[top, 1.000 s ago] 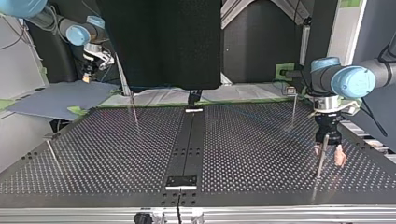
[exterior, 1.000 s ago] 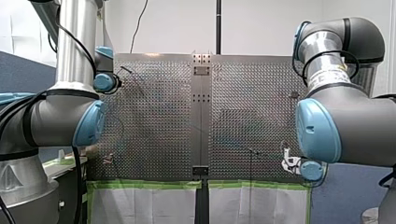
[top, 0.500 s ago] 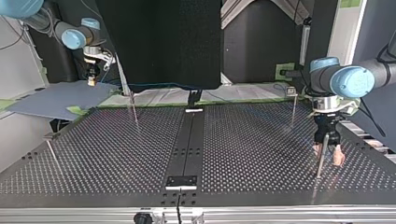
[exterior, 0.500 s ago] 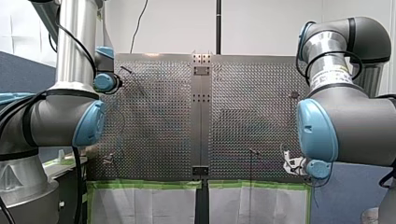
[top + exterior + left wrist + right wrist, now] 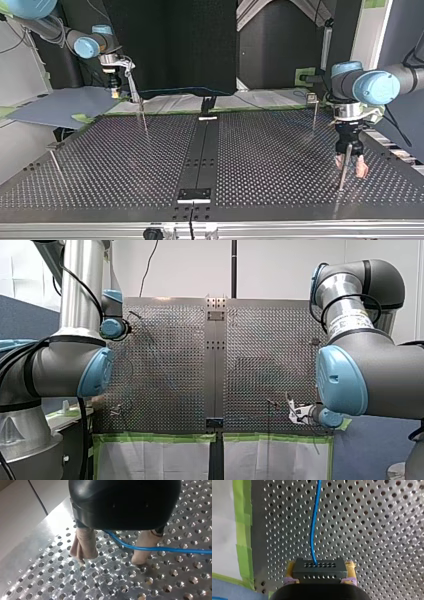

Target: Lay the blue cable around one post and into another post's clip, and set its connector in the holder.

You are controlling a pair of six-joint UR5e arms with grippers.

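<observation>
In the right wrist view my right gripper point(image 5: 320, 567) is shut on the black connector point(image 5: 319, 573), its yellow pads pressing both sides. The blue cable point(image 5: 313, 530) runs from the connector ahead over the perforated plate. In the top view my right gripper point(image 5: 116, 90) hangs at the far left edge, beside a thin post point(image 5: 142, 114). My left gripper point(image 5: 351, 167) stands open at the view's right, its beige pads low at another post point(image 5: 342, 176). In the left wrist view the blue cable point(image 5: 155, 549) passes loosely between the spread fingers point(image 5: 83, 545), and lies across the right-hand one.
Two more thin posts point(image 5: 314, 112) point(image 5: 54, 161) rise from the perforated table point(image 5: 125, 165). A dark centre strip point(image 5: 200, 160) carries a small plate point(image 5: 195, 195) near the camera. Green tape point(image 5: 160, 437) lines the table's edge by the arms.
My right gripper has moved with the connector toward the top view's middle, closer to the far-left post, pulling the cable along. My left gripper has stayed put and open.
</observation>
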